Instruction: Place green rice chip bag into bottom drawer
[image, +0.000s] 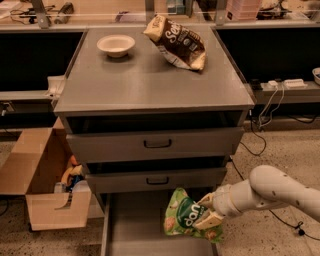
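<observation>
The green rice chip bag (186, 218) hangs crumpled over the right side of the open bottom drawer (135, 225), well above its grey floor. My gripper (207, 211) comes in from the right on a white arm and is shut on the bag's right edge. The drawer is pulled out toward the camera below the two upper drawers. Its near end is cut off by the frame's lower edge.
The grey cabinet top (150, 80) carries a white bowl (116, 45) and a dark brown and cream snack bag (176, 42). An open cardboard box (40, 185) with items stands on the floor at the left. Cables (260, 125) run along the floor at the right.
</observation>
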